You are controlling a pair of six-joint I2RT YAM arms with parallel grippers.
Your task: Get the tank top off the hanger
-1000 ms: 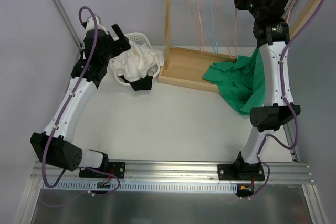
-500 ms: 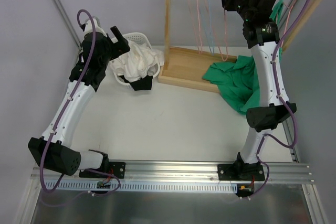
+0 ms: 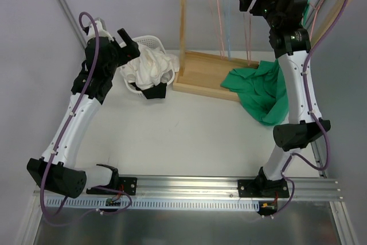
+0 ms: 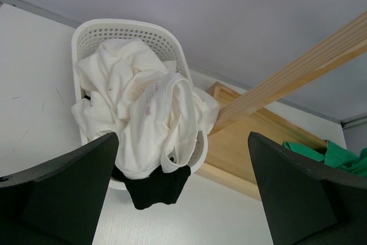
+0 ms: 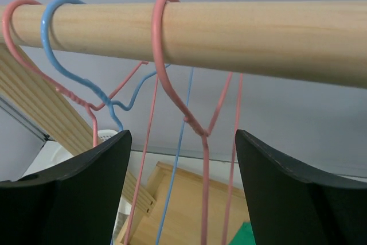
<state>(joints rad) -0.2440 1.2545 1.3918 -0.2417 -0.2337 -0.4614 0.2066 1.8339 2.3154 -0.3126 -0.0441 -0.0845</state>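
The jaws of the right gripper [image 5: 182, 136] were just opened at the wooden rod [image 5: 258, 32], and the bare pink hanger [image 5: 154, 38] is left hooked there. The green tank top [image 3: 261, 93] still hangs from the rightmost pink hanger, so removal isn't done. The jaws of the left gripper [image 4: 183, 136] are apart.

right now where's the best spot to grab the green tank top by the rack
Pinch the high strap part of the green tank top by the rightmost pink hanger, coming level from the side. Its lower part lies crumpled and low, partly on the wooden rack base, but its upper part is up near the rod, free for a sideways approach.
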